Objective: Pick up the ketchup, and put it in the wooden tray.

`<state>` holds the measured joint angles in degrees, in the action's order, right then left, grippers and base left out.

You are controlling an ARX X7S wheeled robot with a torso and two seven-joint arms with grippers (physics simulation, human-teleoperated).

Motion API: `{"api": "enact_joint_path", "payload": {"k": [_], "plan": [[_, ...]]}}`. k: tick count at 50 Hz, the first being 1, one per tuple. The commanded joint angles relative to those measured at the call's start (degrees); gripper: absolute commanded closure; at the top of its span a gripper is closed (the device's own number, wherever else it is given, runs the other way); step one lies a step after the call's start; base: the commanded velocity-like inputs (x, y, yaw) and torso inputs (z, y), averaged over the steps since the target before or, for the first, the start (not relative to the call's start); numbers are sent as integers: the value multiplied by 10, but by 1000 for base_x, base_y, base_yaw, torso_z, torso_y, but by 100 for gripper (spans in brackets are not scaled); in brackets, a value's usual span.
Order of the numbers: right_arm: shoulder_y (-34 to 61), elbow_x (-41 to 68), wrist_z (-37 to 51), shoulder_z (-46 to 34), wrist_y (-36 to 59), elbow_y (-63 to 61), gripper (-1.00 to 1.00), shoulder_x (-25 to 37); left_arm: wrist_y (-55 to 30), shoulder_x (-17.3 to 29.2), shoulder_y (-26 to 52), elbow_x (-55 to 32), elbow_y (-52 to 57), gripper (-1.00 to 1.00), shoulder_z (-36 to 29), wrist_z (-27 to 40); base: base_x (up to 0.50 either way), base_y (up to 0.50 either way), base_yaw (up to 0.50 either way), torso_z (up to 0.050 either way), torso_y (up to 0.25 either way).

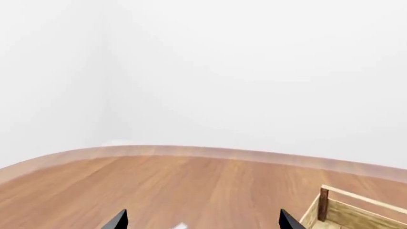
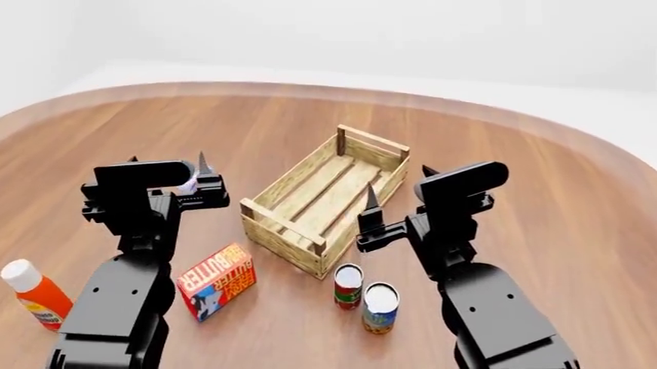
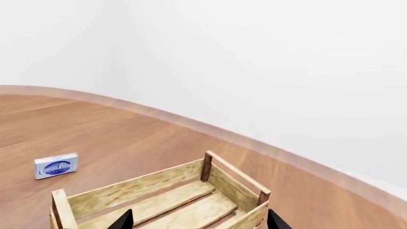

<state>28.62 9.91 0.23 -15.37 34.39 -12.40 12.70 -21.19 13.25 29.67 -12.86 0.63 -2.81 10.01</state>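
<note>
Ketchup (image 2: 31,294): we are judging the left gripper (image 1: 200,220), spread wide and empty, should be reaching back, gripping mid-body.

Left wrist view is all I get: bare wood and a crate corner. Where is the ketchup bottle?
Observer: The ketchup is by the table's near left edge, well behind the left gripper.
Operator: Is anything in the crate yet?
Observer: No, the wooden tray shows only bare slats.
Operator: What's the white scrap between my fingertips?
Observer: Probably the small white-and-blue box that the right wrist view shows lying left of the tray.
</note>
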Motion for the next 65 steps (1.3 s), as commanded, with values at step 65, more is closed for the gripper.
{"api": "enact_joint_path", "payload": {"k": [65], "plan": [[6, 4, -4, -56, -83, 59, -100, -20, 40, 70, -359, -96, 233, -100, 335, 61, 135, 21, 0, 0, 0]]}}
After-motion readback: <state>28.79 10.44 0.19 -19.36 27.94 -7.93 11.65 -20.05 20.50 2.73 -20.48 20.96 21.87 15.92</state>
